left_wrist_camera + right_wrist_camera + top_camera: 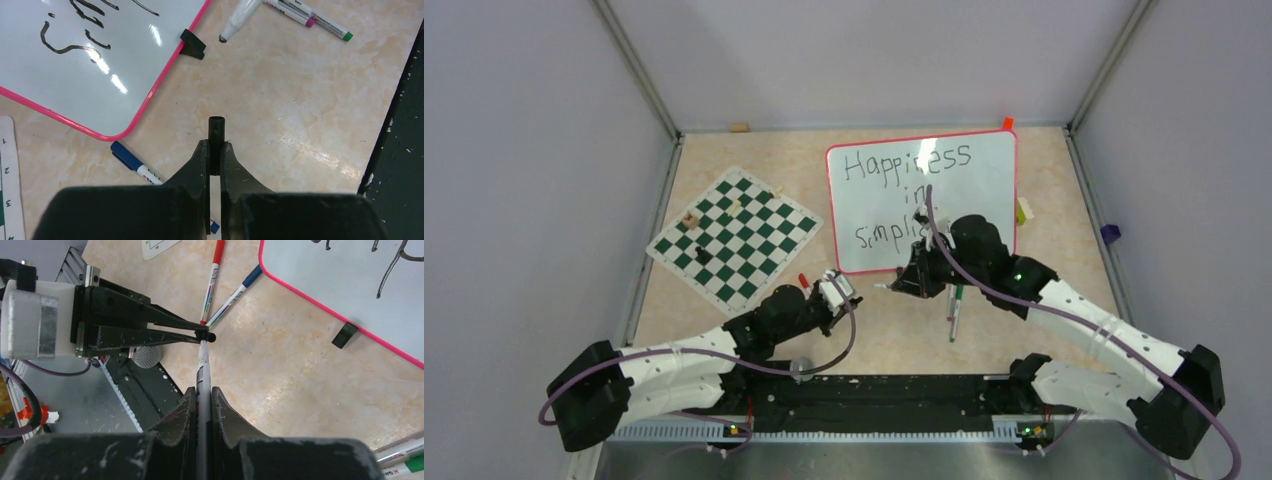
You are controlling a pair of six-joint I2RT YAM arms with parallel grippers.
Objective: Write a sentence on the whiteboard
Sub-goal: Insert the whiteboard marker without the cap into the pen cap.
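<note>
The whiteboard (921, 200), white with a red frame, lies flat at the table's middle with "Happiness in Simplic" in black on it; it also shows as whiteboard (75, 65) and whiteboard (350, 275). My right gripper (202, 390) is shut on a white marker (202, 365) just off the board's near edge, right gripper (912, 282). Its black tip, marker (240, 17), points at my left gripper (216, 145). That one is shut on a small black cap (216, 131). Cap and tip stand apart in the left wrist view. The left gripper (852, 304) hovers beside the board's near left corner.
A green-and-white chess mat (732, 236) with a few pieces lies left of the board. Loose markers lie around: blue marker (130, 160), red marker (212, 277), green marker (955, 310), purple marker (295, 12). A black board foot (192, 44) sticks out. Grey walls enclose three sides.
</note>
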